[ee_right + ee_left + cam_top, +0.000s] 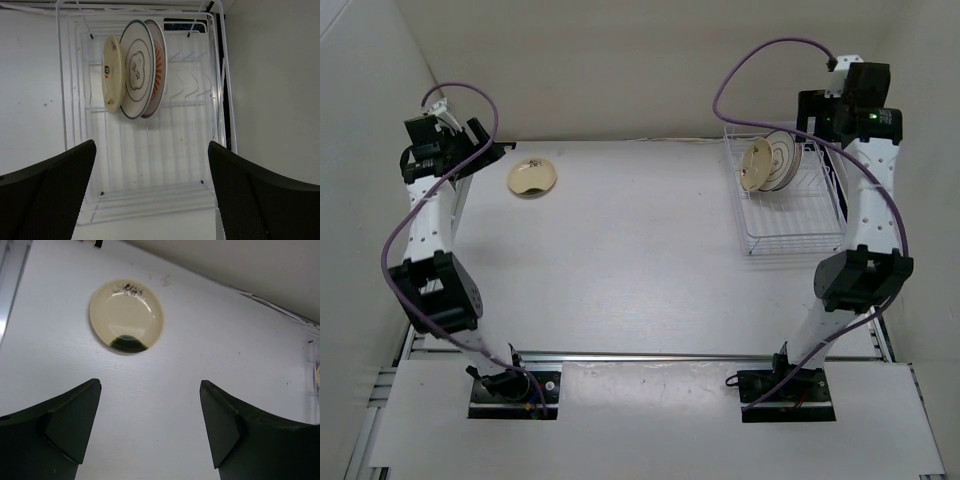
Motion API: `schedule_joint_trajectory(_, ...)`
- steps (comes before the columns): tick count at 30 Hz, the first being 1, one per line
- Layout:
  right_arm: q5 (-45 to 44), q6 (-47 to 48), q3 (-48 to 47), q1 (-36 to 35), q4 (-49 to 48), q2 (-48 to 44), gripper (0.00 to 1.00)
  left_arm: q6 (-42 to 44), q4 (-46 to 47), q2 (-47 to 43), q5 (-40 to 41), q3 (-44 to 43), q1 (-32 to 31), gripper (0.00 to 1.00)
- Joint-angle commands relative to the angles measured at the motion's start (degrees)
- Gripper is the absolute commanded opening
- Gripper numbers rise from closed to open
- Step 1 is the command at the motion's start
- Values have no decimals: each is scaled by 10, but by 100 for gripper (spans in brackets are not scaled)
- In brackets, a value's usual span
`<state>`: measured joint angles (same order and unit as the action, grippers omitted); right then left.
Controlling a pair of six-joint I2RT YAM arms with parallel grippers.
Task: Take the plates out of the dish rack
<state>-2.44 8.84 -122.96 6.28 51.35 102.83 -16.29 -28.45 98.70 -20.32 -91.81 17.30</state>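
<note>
One plate out on the desk, three on edge in the rack, both pincers spread and holding nothing.

At far left the left pincer point(150, 387) hangs above the desk point(640, 250), jaws wide apart; just beyond it a cream plate point(126, 316) lies flat, a dark smudge at its near rim, well apart from the rack. At far right stands the dish rack point(790, 215), where a cream-tan plate point(112, 73), a ringed plate point(137, 69) and an orange-patterned plate point(159, 65) lean together at its far end. The right pincer point(151, 145) hovers over the rack's far end, jaws spread, apart from the plates.
</note>
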Motion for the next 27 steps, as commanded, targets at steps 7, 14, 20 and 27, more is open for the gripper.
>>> schedule_joint_trajectory(7, -21, 5, -57, -63, -29, 118, 97, 170, -51, -148, -53, 52, -65, 94)
schedule_joint_trajectory(14, -4, 5, -91, -63, -29, 184, 97, 206, -79, -182, -64, 87, -65, 98)
schedule_joint_trajectory(20, -4, 5, -109, -58, -35, 222, 88, 211, -92, -194, -93, 93, -65, 100)
schedule_joint_trajectory(27, 8, 10, -127, -58, -40, 265, 70, 217, -102, -194, -99, 93, -65, 100)
